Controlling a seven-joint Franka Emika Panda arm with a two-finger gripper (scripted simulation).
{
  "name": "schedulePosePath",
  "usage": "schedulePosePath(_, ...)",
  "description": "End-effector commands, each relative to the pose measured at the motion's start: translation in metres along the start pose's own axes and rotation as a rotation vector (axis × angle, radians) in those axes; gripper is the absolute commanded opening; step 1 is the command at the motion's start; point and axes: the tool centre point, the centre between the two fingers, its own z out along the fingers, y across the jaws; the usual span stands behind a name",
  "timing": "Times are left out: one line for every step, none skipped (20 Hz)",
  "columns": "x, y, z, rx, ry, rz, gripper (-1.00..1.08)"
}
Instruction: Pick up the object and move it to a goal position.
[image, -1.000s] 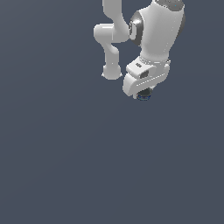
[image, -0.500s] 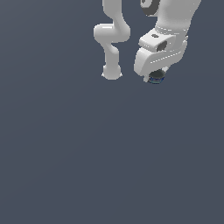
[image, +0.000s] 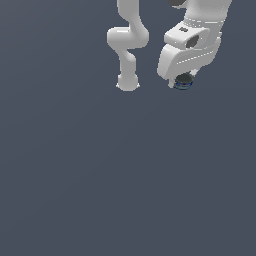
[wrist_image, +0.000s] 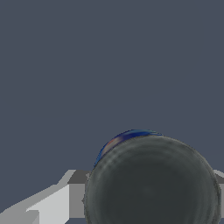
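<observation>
Dark object in pincer

A dark round object is filling much of the wrist view, its flat grey-black face turned toward the camera and showing faint ring-like texture. A narrow blue band with a hint of red is peeking out along its curved edge. A pale grey gripper finger is sitting against one side of the object, and a sliver of another is showing at the opposite side. Behind everything, a plain slate-grey floor is spreading without any marks.
</observation>
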Motion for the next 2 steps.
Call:
schedulePosePath(0.0003, 0.0011, 0.0011, 0.0, 0.0, 0.001, -1.0)
schedulePosePath(0.0003, 0.0013, 0.0014, 0.0, 0.0, 0.001, -1.0)
